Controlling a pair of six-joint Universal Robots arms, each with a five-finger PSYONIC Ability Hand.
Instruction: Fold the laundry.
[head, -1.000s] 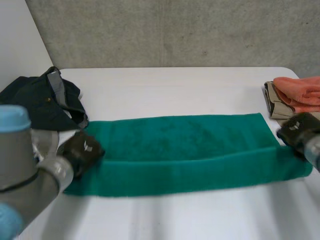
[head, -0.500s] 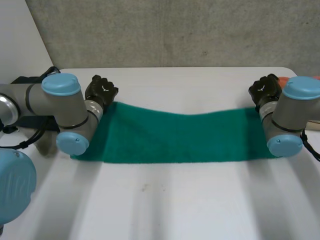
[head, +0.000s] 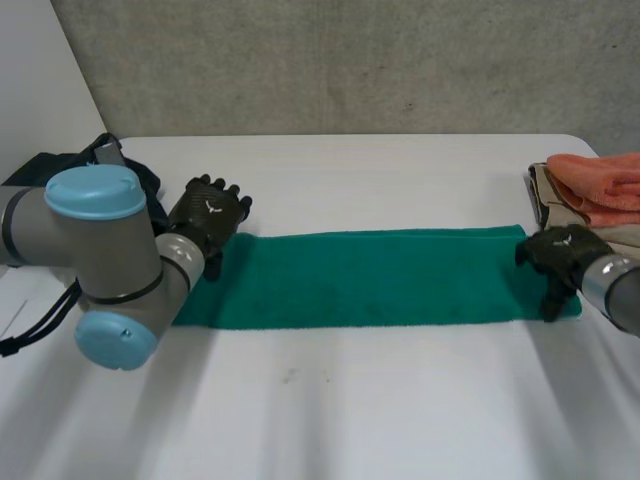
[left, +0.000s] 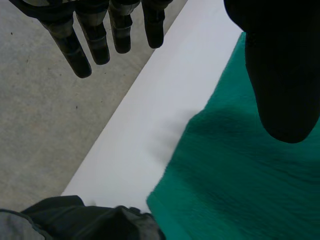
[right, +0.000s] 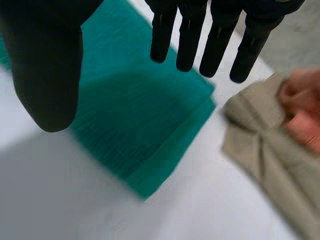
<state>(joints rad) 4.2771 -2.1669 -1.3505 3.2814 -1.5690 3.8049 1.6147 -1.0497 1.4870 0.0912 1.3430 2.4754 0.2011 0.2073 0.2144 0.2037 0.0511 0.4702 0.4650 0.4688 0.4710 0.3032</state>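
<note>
A green towel (head: 370, 278) lies folded into a long strip across the middle of the white table. My left hand (head: 208, 212) hovers at the towel's far left corner with straight fingers (left: 80, 42) and holds nothing; below it lies that corner of the towel (left: 240, 175). Over the strip's right end, my right hand (head: 560, 256) is open too, its fingers (right: 192, 35) spread above the towel (right: 145, 120) with nothing in them.
A dark garment (head: 85, 195) lies heaped at the table's left edge, close behind my left arm. At the right edge sit a beige cloth (head: 552, 205) and an orange cloth (head: 600, 185) on top of it, right beside the right hand.
The near half of the towel was carried over onto the far half, making a narrower strip. Both hands let go of it; the right hand drew back toward the near right corner.
</note>
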